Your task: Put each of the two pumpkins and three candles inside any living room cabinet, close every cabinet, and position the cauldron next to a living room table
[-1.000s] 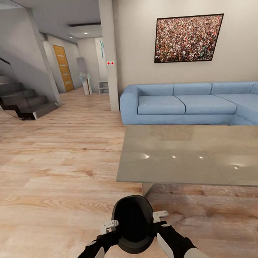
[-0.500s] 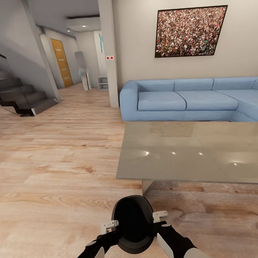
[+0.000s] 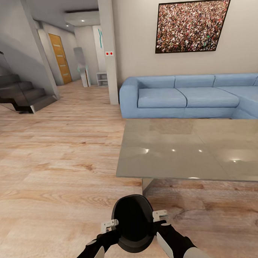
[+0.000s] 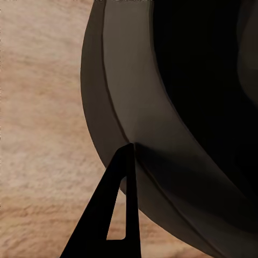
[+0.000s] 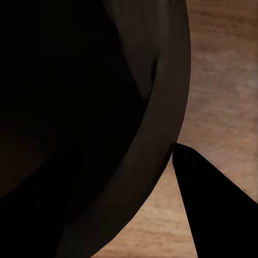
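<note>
A black cauldron (image 3: 133,223) hangs low in front of me over the wood floor, its dark mouth facing up. My left gripper (image 3: 114,223) is shut on its left rim and my right gripper (image 3: 157,216) on its right rim. In the left wrist view a dark finger (image 4: 115,215) lies against the cauldron's outer wall (image 4: 177,107). The right wrist view has a finger (image 5: 215,204) beside the cauldron's curved wall (image 5: 156,123). A low grey glossy table (image 3: 190,152) stands just ahead to the right, its near corner close to the cauldron. The pumpkins and the cabinet are out of view.
A blue corner sofa (image 3: 187,98) runs behind the table under a framed picture (image 3: 192,26). A pillar (image 3: 110,51) stands left of the sofa. Dark stairs (image 3: 18,92) rise at the far left, and a hallway with an orange door (image 3: 61,58) opens beyond. Wood floor (image 3: 55,166) spreads to the left.
The whole view has shifted a little as the camera moved, and the sofa and picture sit slightly higher. The cauldron and both grippers keep the same hold.
</note>
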You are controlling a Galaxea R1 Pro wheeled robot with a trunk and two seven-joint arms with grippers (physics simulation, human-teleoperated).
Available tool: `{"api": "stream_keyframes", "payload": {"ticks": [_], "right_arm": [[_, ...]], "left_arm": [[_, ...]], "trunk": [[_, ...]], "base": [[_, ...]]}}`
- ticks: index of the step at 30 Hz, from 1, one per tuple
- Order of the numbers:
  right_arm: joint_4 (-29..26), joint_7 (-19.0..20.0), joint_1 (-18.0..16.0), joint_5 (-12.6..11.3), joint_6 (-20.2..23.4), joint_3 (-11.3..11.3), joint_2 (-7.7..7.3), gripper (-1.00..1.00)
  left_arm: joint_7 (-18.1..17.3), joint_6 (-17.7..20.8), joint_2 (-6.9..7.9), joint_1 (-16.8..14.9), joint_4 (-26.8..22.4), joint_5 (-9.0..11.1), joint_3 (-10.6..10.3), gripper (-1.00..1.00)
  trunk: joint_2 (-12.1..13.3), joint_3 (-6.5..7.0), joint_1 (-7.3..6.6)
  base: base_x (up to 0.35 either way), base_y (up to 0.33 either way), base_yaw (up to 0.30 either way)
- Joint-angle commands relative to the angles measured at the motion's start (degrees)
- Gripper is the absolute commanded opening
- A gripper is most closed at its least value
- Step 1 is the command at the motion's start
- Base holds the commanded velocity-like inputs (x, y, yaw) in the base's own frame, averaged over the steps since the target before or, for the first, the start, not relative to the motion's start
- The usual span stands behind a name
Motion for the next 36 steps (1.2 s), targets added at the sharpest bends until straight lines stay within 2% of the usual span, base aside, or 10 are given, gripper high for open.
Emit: {"api": "stream_keyframes", "payload": {"ticks": [1,13,14,28,29,36], "right_arm": [[-0.34,0.49,0.07,-1.02,-0.01,0.84,-0.11,-1.0],[-0.34,0.47,0.07,-1.02,-0.01,0.84,-0.08,-1.0],[-0.34,0.47,0.07,-1.03,-0.01,0.84,-0.09,-1.0],[-0.34,0.52,0.07,-1.03,0.08,0.84,-0.09,-1.0],[-0.34,0.52,0.07,-1.01,0.08,0.84,-0.1,1.0],[-0.34,0.5,0.07,-1.0,0.08,0.84,-0.11,1.0]], "left_arm": [[-0.16,0.27,0.08,0.05,0.39,0.26,-0.2,-1.0],[-0.19,0.2,0.06,0.05,0.39,0.25,-0.2,-1.0],[-0.19,0.2,0.08,0.05,0.39,0.25,-0.2,1.0],[-0.16,0.2,0.14,0.14,0.39,0.52,-0.19,1.0],[-0.16,0.2,0.14,0.14,0.39,0.52,-0.2,1.0],[-0.16,0.2,0.14,0.14,0.39,0.52,-0.2,1.0]], "trunk": [[0.01,-0.07,0.15],[0.01,-0.07,0.15],[0.01,-0.07,0.15],[0.01,-0.07,0.15],[0.01,-0.07,0.15],[0.01,-0.07,0.15]], "base": [[0.0,0.0,0.0],[0.0,0.0,0.0],[0.0,0.0,0.0],[0.0,0.0,0.0],[0.0,0.0,0.0],[0.0,0.0,0.0]]}}
